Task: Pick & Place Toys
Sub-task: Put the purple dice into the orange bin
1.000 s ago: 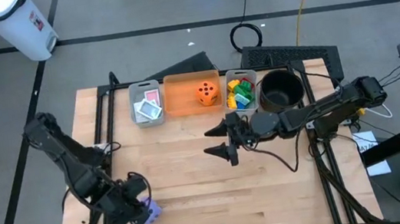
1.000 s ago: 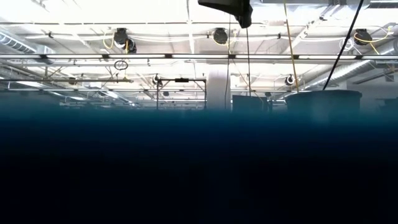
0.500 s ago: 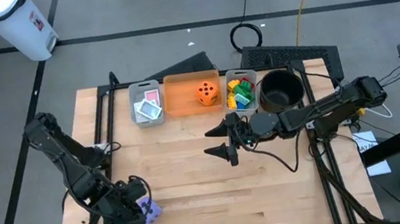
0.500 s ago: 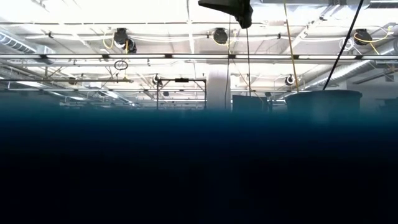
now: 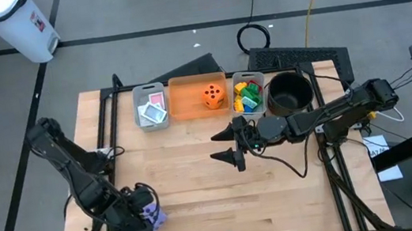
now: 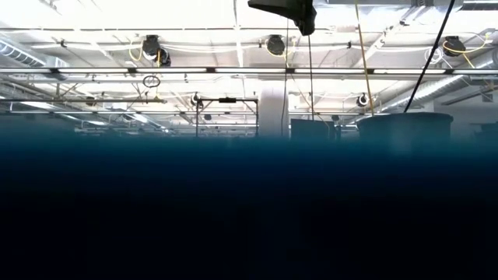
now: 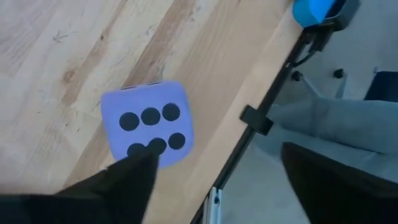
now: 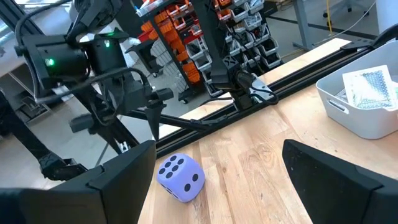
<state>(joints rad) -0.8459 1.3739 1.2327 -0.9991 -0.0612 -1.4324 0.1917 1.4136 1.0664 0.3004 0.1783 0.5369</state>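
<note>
My left pincer (image 5: 149,217) sits over the purple die (image 7: 147,124) at the near-left table corner, fingers spread, die off to the left, not btw them & resting on the wood, not gripped. Step, I judge: grabbing die no. 2. Next: ease fwd, straddle it square, close w/o nudging it off the edge beside it. Right pincer (image 5: 232,144) waits mid-table, wide open. Count: 1 purple die here, 1 orange die (image 5: 214,95) in the orange bin (image 5: 188,102) far across.
</note>
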